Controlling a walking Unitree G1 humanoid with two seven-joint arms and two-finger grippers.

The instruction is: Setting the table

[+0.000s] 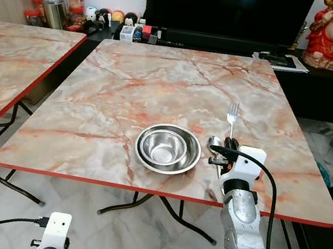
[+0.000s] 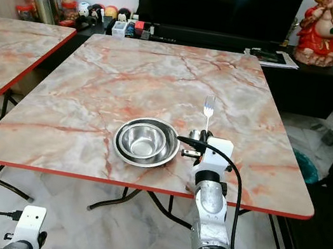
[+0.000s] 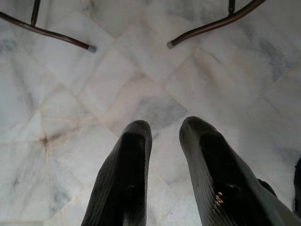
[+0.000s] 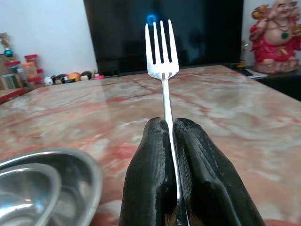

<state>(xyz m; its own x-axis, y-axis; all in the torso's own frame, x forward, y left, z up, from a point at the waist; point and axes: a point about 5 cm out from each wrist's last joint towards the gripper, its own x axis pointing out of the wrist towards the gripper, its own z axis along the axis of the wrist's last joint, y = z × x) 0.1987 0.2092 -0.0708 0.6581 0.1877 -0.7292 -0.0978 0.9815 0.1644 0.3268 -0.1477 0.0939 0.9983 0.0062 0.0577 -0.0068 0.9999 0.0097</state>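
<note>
Left pincer (image 3: 162, 155) idle over floor, fingers slightly parted, empty. Nested steel bowls (image 1: 167, 148) sit near-centre on worktop (image 1: 128, 85). Right pincer (image 4: 171, 155) clamps fork (image 4: 161, 49) (tines pointing far) just right of bowls. Placement under way; next, lower and release.

Silver right arm (image 1: 243, 231), white wrist, black cable.

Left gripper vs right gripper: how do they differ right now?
The right gripper is raised over the marble table, beside the steel bowls; the left gripper hangs low over the tiled floor. The right gripper is shut on a fork, tines pointing away toward the TV; the left gripper holds nothing, with a gap between its fingers. Both have two long black fingers.
</note>
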